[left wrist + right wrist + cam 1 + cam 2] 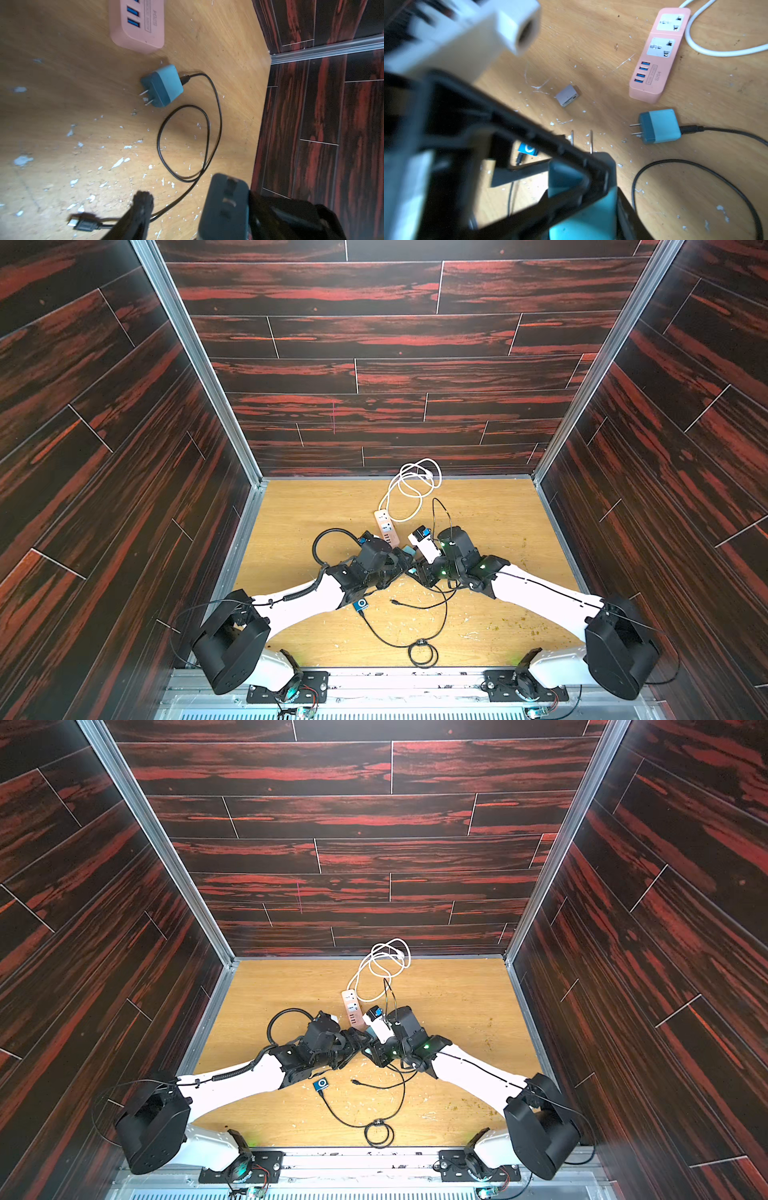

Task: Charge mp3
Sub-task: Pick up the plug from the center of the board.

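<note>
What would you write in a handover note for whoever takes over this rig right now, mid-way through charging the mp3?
Right gripper: shut on a teal charger, prongs exposed.
Left gripper: open, close beside that charger.
mp3 player: on the table, black cable plugged into it.
Second charger: lying unplugged beside the pink power strip.
Done: one charger picked up.
Left: plug it into the strip, whose sockets are empty; whether the mp3's cable reaches it is unclear.

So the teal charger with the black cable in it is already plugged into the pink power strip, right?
Not plugged in: the teal charger lies on the table beside the pink power strip, prongs bare, as the right wrist view shows. The black cable is in it.
</note>
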You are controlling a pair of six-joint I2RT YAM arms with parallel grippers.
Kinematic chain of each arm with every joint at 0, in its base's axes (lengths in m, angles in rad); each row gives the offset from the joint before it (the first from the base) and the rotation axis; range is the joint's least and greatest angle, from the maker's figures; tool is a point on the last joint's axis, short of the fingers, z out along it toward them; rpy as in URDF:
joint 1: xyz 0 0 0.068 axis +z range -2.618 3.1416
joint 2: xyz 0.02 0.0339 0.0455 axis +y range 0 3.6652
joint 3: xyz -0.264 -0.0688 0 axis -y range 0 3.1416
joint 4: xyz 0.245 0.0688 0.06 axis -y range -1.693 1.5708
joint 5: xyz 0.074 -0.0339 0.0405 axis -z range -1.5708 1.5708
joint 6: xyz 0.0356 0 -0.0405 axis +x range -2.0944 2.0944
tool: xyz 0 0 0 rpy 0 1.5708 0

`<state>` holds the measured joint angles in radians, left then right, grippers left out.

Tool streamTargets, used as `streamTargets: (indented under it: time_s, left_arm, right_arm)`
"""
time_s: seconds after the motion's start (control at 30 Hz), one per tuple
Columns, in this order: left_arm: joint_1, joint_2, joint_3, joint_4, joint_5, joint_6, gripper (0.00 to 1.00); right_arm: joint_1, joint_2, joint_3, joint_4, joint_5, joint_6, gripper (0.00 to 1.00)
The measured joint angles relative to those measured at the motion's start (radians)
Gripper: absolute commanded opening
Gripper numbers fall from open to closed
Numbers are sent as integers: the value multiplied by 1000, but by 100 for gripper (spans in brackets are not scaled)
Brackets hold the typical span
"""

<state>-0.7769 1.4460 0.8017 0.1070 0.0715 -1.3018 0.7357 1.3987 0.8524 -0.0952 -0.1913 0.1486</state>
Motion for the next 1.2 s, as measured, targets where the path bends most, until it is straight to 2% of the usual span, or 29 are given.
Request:
streamTargets:
  time_s: [0.17, 0.27, 0.53, 0.73, 0.77, 0.83, 0.97, 1.2]
  left_arm:
    - [2, 0, -2, 18, 1, -14, 56]
    - [3, 0, -5, 29, 3, -17, 54]
    - [4, -8, -34, 66, 5, -34, 56]
    - [4, -63, -73, 65, -27, -34, 56]
    - [5, -73, -79, 65, -35, -32, 60]
    - [8, -87, -85, 61, -47, -31, 62]
    - [14, -93, -88, 69, -54, -32, 46]
    - [17, -92, -97, 103, -25, -31, 41]
  right_arm:
    - [0, 0, -3, 7, -40, 2, 0]
    - [0, -2, -3, 7, -55, 5, 0]
    - [0, -3, -5, 6, -66, 11, 0]
    - [4, -3, -5, 6, -95, 12, 0]
    - [5, -3, -5, 6, -99, 11, 0]
    - [4, -3, -5, 6, -110, 11, 0]
    - [4, -3, -5, 6, -129, 11, 0]
    - [4, -3, -5, 6, -158, 11, 0]
